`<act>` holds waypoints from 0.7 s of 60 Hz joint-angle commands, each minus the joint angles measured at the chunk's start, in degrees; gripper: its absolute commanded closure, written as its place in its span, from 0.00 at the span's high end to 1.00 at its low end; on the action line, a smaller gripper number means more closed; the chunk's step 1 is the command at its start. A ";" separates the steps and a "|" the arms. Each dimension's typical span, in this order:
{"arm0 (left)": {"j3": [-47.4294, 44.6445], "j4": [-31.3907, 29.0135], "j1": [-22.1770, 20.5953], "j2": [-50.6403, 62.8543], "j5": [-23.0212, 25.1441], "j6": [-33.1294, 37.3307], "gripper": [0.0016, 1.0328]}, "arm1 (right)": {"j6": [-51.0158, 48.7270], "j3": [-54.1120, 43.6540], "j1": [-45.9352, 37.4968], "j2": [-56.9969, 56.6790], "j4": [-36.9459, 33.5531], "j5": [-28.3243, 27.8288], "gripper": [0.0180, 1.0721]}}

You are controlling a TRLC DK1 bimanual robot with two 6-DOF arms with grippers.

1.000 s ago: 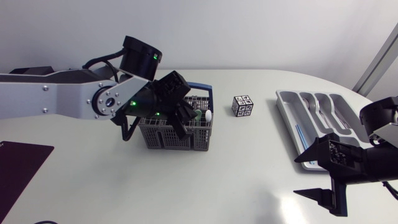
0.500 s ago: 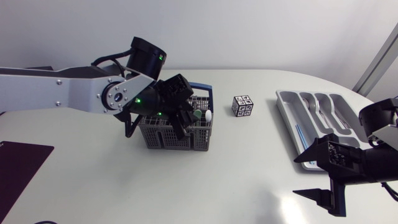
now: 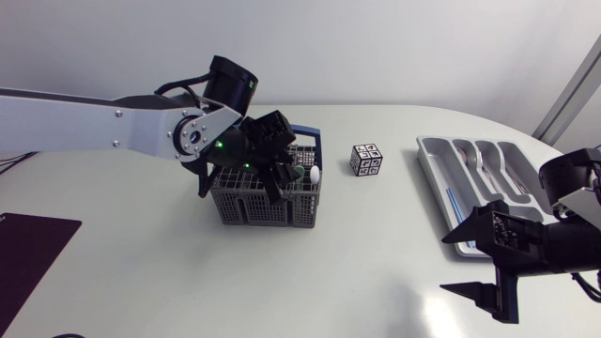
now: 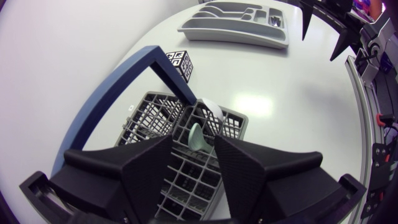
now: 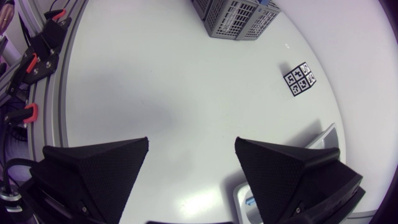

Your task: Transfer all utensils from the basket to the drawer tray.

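The left arm comes in from the left and holds its gripper (image 3: 277, 174) over the basket (image 3: 268, 199), which stands near the middle of the surface (image 3: 376, 253). From the left wrist, that gripper (image 4: 193, 142) is tipped down into the basket (image 4: 155, 112), its fingers (image 4: 152, 165) a little apart. The tip of a pale green utensil (image 4: 198, 138) stands in the gap between them, and I can't see either finger pressing on it. A white utensil (image 4: 211, 113) sticks up just beyond it, at the basket's right end. The blue handle (image 4: 134, 74) arches over the basket.

Right of the basket sits a small patterned cube (image 3: 366, 160). Further right, well apart, lies the grey tray (image 3: 434, 178), with a blue piece (image 3: 453, 202) in its left slot.

The right gripper (image 3: 446, 265) hangs at the near right, just in front of the tray, its fingers spread wide with nothing between them. A dark mat (image 3: 28, 253) lies at the near left.
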 commanded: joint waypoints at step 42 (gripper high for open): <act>4.49 -3.61 0.44 5.01 1.56 1.84 0.25 | 6.22 0.25 5.27 2.94 3.81 -1.87 0.95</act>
